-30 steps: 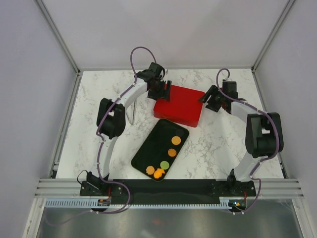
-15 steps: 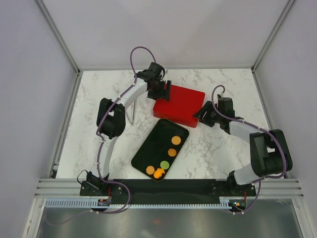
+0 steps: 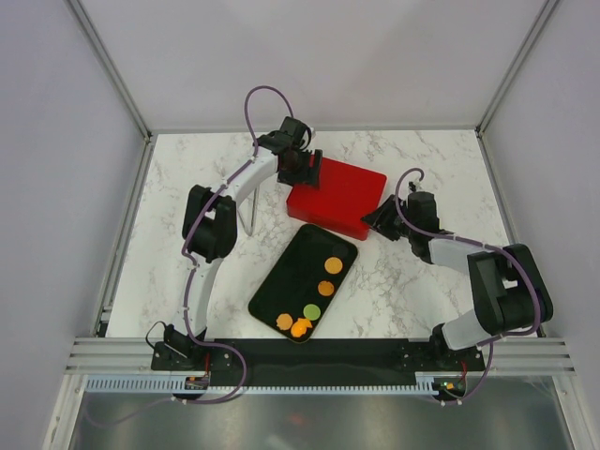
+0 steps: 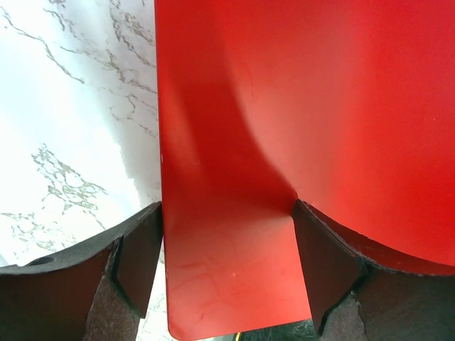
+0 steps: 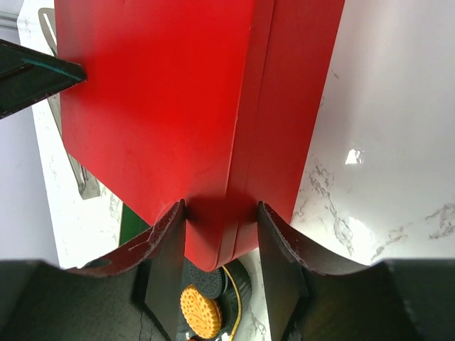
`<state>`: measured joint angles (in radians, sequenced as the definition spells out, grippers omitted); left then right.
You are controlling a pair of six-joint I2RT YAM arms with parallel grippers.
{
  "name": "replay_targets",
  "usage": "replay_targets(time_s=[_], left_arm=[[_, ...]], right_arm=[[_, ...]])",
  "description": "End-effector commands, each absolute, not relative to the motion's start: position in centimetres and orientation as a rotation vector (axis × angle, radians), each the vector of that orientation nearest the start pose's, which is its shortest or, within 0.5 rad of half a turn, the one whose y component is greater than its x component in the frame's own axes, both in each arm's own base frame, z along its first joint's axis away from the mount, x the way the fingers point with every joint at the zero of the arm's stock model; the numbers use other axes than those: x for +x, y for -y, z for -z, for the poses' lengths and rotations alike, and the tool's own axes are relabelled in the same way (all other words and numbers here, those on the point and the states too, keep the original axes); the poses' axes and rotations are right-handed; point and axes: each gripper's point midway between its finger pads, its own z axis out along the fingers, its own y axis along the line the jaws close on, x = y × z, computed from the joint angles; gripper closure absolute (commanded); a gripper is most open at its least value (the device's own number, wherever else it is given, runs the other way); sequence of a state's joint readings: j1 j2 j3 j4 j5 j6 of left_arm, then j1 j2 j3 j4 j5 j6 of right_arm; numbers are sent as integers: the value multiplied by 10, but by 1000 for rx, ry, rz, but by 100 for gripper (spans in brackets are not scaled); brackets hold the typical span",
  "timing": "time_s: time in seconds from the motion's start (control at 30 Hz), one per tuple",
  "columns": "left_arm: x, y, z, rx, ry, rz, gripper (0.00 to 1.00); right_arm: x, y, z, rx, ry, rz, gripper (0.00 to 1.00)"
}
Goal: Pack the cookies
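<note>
Five cookies (image 3: 325, 289) are seen on the black tray (image 3: 292, 264) in the middle of the table (image 3: 412, 277) — two orange ones toward its far end, a green one lower down, and two orange ones close together at the near end. In the right wrist view an orange scallop-edged cookie (image 5: 201, 311) is glimpsed past the box corner, with a dark disc (image 5: 211, 284) just beside it.

The red box (image 3: 342, 192) is set just beyond the tray's far end, closed. Its far left corner is grasped by the left gripper (image 3: 302, 172): the jaws are spread wide, a red panel fills the gap, and both fingers (image 4: 138, 259) are pressed to it. Its near right corner is clamped by the right gripper (image 3: 382, 221) — the fingers (image 5: 168, 256) are laid against the two sides of that corner.

A thin metal tool (image 3: 251, 211) is seen left of the box, under the left arm.
</note>
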<state>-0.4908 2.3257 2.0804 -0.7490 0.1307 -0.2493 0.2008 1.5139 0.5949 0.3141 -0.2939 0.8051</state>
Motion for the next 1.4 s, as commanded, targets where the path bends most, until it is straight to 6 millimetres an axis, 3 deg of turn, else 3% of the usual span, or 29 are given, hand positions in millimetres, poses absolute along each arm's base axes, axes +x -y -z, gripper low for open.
replay_targets(time_s=[0.0, 0.1, 0.2, 0.27, 0.47, 0.7, 0.73, 0.8, 0.83, 0.9, 1.07, 1.2, 1.37], left_arm=[[461, 296, -46, 356, -2667, 416, 20], [469, 298, -49, 345, -2649, 415, 20], [481, 300, -58, 329, -2618, 432, 18], [486, 300, -60, 320, -2611, 446, 16], [493, 301, -72, 333, -2572, 441, 15], [488, 292, -62, 383, -2590, 393, 15], [488, 291, -62, 383, -2590, 392, 15], [486, 291, -61, 391, -2595, 394, 15], [485, 291, -59, 393, -2599, 393, 16], [484, 291, -59, 401, -2601, 395, 16], [481, 291, -57, 413, -2607, 397, 16], [480, 289, -56, 415, -2613, 391, 16], [479, 288, -53, 412, -2620, 383, 16]], right_arm=[[305, -164, -9, 507, -2467, -815, 81], [313, -177, -30, 464, -2427, -853, 73], [316, -205, -57, 356, -2398, -900, 60], [313, -212, -61, 301, -2417, -865, 52], [348, -168, -89, 398, -2330, -764, 35], [399, -114, -125, 521, -2214, -705, 27], [405, -111, -113, 542, -2243, -691, 27], [422, -106, -115, 547, -2233, -685, 27], [428, -105, -103, 562, -2256, -677, 27], [441, -105, -103, 566, -2246, -683, 26], [461, -97, -76, 627, -2270, -667, 28], [455, -96, -46, 671, -2332, -651, 38], [443, -88, -26, 705, -2344, -615, 45]])
